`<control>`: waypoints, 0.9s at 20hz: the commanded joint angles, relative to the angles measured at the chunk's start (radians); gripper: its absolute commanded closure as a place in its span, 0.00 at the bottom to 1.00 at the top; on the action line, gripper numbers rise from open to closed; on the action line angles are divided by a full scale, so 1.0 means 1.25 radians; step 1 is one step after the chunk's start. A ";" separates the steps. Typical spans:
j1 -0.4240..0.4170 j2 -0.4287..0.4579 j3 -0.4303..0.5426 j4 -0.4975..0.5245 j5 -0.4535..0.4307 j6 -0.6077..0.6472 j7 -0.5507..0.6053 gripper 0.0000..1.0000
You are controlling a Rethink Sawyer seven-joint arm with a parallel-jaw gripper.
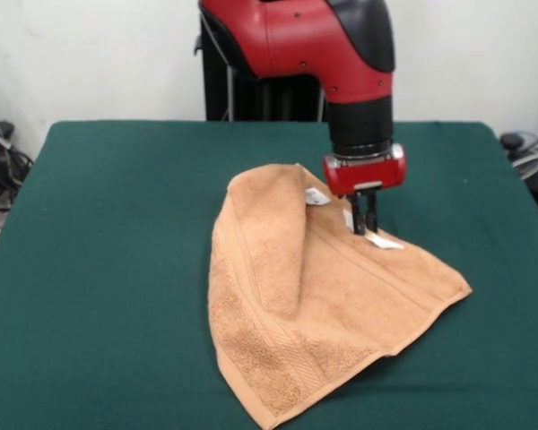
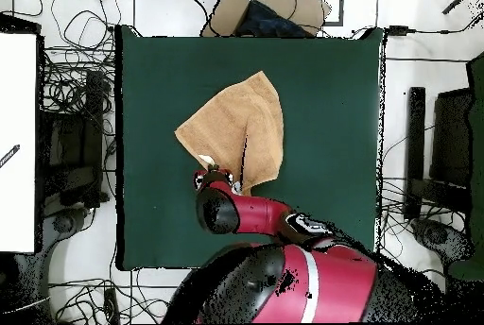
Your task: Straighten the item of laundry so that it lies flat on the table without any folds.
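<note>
The peach-orange towel lies on the dark green table, right of centre in the front view. Its left side is doubled over in a long raised fold. A white label shows at its far edge, and another white tag lies near the far corner. My gripper comes down at a slight tilt onto that far edge, beside the label, with its jaws close together and pinching the cloth. In the overhead view the towel is a folded, pointed shape, with the gripper at its edge nearest the robot's base.
The arm's red and black body hangs over the far middle of the table. Cables and boxes lie on the floor around the table. A cardboard box sits beyond the table's near edge.
</note>
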 commanded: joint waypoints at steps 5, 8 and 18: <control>0.077 -0.053 0.006 0.063 0.091 0.083 0.201 1.00; 0.082 -0.074 0.008 0.103 0.106 0.072 0.217 1.00; 0.140 -0.226 -0.026 0.270 0.208 0.087 0.267 1.00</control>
